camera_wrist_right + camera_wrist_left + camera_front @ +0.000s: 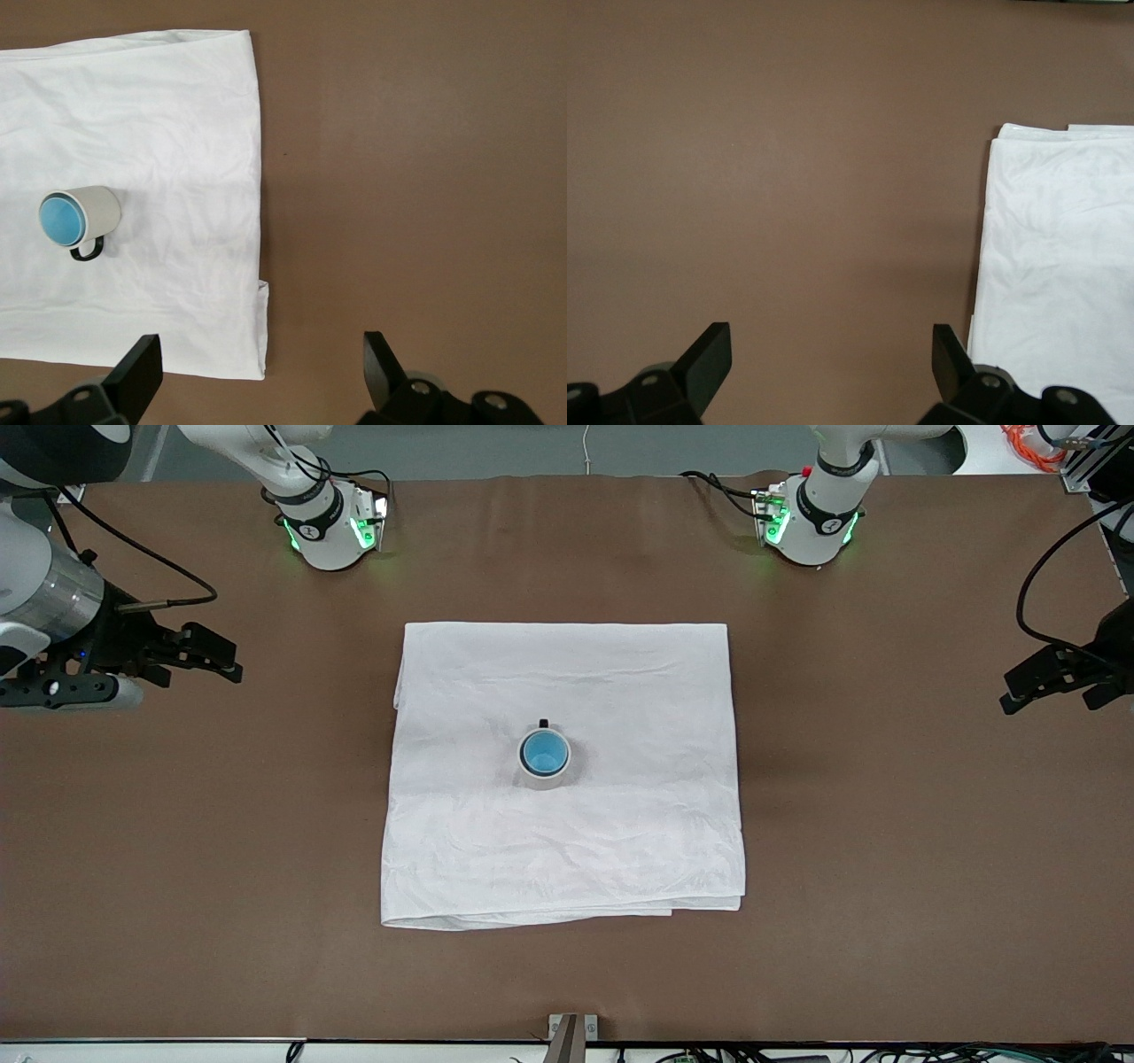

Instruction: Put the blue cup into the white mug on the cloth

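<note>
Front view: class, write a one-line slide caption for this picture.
Blue cup nested in white mug on cloth; left pincer and right pincer open, waiting at the table's ends.

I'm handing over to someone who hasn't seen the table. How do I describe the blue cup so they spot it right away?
Look for the white cloth spread mid-table. Near its centre stands a white mug with a black handle, upright. The blue cup sits nested inside that mug: its bright blue inside is the only colour on the cloth.

My front camera: high, facing arm bases, whole surface in frame, cloth centred. My wrist cameras look straight down from height; left catches cloth edge at frame right, right covers cloth at frame left.
</note>
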